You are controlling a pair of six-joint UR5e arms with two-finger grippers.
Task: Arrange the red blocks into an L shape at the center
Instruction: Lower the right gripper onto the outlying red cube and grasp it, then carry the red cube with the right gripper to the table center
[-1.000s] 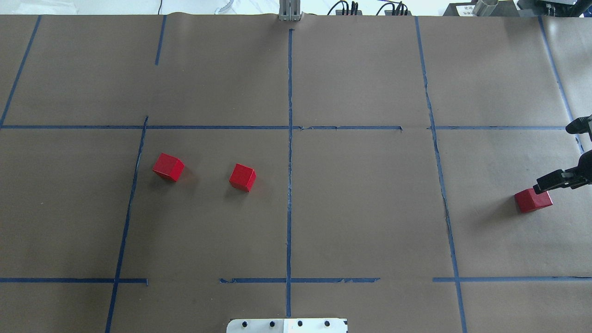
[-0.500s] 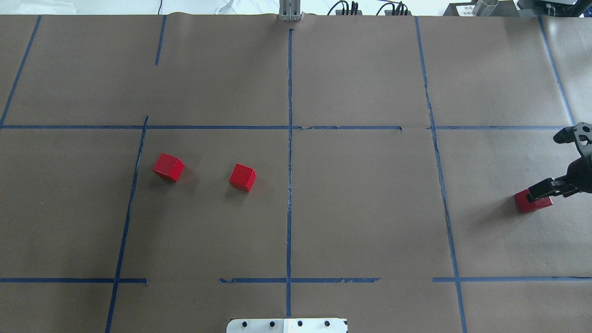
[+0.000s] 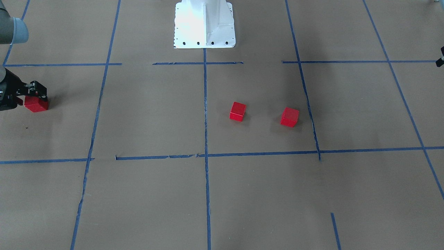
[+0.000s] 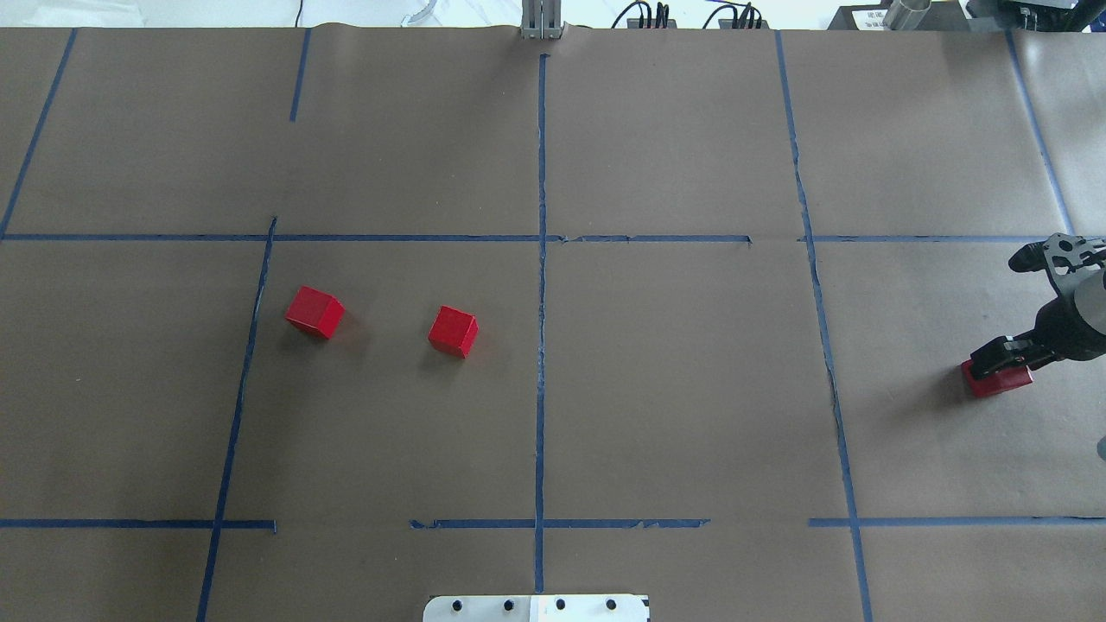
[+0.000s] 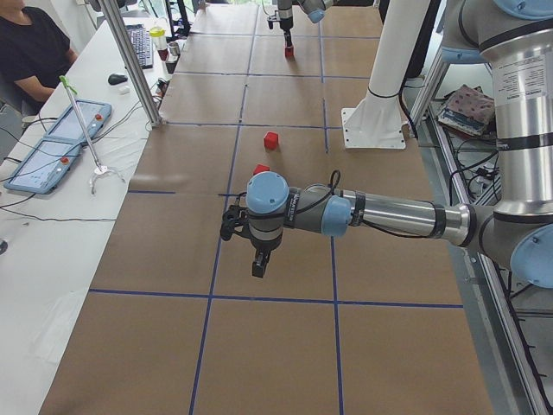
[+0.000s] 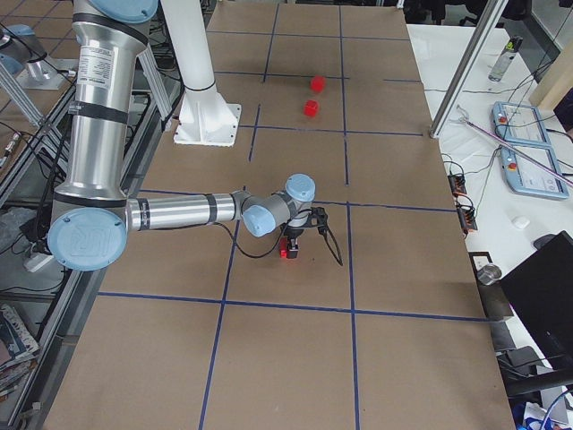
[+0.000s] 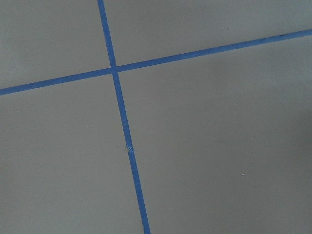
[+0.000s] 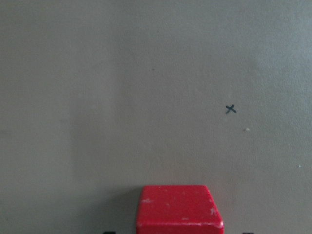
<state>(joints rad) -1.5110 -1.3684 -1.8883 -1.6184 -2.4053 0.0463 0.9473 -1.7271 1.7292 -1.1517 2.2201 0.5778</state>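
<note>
The tabletop (image 4: 691, 389) is covered with brown paper and divided by blue tape into a grid. The white post stands at the top middle of the front-facing view.

In the exterior left view the left arm (image 5: 389, 212) reaches across the lower half of the frame. Its left pincer (image 5: 258, 264) points down above the paper. I cannot tell if it is open or closed.

The right arm (image 6: 179, 212) lies low in the middle of the exterior right view. In the overhead view the right pincer (image 4: 992, 358) is at the right edge, lowered over the far-right red block (image 4: 1001, 381). The jaws stand on both sides of this block, a little wider than it, and do not yet press it.

The other two red blocks are in the left half of the overhead view. The middle red block (image 4: 453, 331) is near the center line (image 4: 541, 345), on its left. The left red block (image 4: 314, 312) is further left, apart from it.

A small black cross mark (image 8: 231, 109) is on the paper right of the wrist view's middle.
</note>
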